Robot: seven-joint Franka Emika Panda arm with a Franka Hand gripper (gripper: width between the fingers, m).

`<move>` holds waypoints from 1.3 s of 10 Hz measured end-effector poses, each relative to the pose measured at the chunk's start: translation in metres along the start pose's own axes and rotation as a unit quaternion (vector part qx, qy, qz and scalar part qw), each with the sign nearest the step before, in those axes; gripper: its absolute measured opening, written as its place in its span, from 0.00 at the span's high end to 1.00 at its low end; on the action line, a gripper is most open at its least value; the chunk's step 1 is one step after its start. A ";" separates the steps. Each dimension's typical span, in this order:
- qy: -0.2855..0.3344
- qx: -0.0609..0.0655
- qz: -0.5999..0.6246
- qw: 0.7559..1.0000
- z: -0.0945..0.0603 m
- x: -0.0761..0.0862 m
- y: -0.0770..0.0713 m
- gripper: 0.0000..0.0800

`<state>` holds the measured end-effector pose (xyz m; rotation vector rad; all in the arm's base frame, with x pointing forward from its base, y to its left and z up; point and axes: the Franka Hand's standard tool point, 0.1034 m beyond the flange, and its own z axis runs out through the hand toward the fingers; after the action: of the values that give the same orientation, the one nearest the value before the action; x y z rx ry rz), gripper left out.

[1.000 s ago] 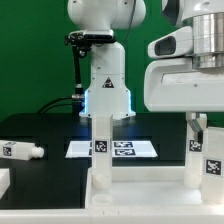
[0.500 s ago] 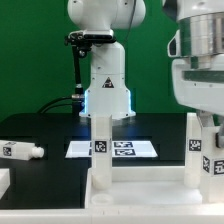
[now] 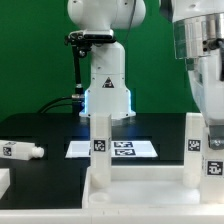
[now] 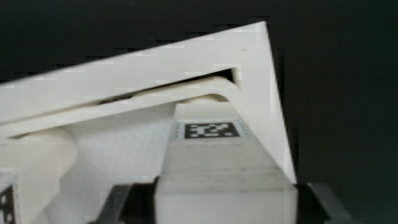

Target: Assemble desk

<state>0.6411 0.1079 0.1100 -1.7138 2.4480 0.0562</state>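
arm upright, hand (image 4: 214, 205) clamped on leg (image 4: 217, 165)

White desk (image 3: 140, 190), black-and-white square tags (image 3: 100, 146)

open table lies between the two upright legs (image 3: 100, 143) (image 3: 193, 143); a loose leg (image 3: 20, 151) lies apart.

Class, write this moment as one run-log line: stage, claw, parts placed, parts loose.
stage: leg fitting | claw: around right leg | placed: two legs upright on tabletop | loose: one leg on table
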 end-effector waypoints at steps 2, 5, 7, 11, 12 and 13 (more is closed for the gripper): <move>-0.004 0.007 0.030 1.000 0.001 0.001 0.000 0.64; -0.005 0.008 0.024 1.000 -0.001 0.000 -0.001 0.28; -0.022 0.019 -0.029 0.999 -0.039 0.006 -0.003 0.22; -0.025 0.021 -0.026 0.999 -0.045 0.011 0.001 0.19; -0.024 0.020 -0.026 0.999 -0.045 0.012 0.001 0.19; -0.024 0.021 -0.029 0.999 -0.044 0.013 0.001 0.19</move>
<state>0.6316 0.0909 0.1518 -1.7448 2.3465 0.0379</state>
